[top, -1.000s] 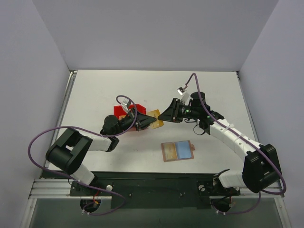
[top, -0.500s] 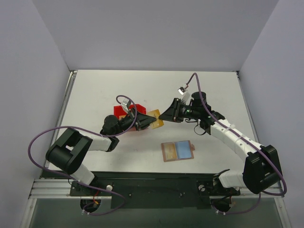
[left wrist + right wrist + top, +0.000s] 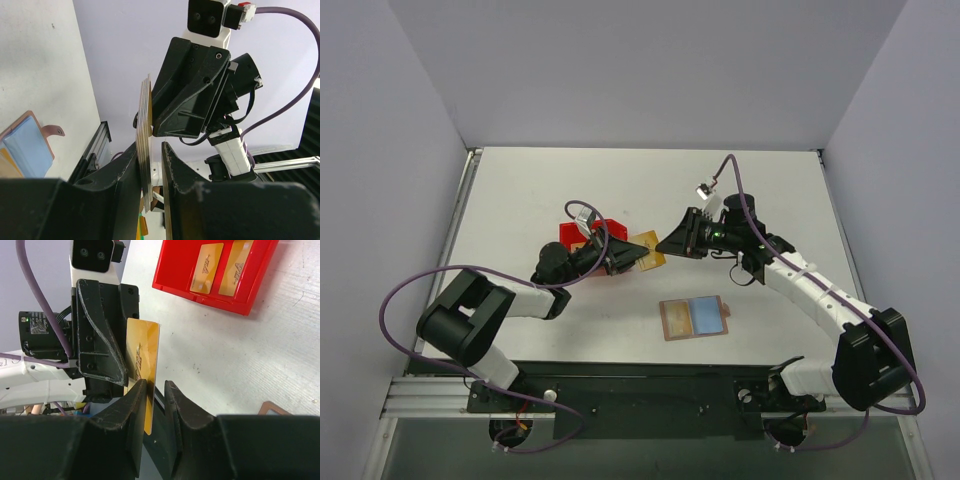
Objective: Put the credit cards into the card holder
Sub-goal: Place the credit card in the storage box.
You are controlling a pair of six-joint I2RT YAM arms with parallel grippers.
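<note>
On the table point(image 3: 770, 200) the card holder point(image 3: 694, 318) lies open. Farther back, the left gripper point(image 3: 150, 146) pinches stacked credit cards point(image 3: 144, 110) aloft. The right gripper point(image 3: 156, 385) straddles their edge, and I cannot tell if it grips. Only the right wrist shows two loose cards point(image 3: 206, 267) inside the red bin point(image 3: 175, 275).

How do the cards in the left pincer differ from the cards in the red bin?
The held cards are clamped up in the air; the bin cards lie flat. The held cards are stacked face to face; the bin cards sit side by side. Both are gold-yellow.
</note>
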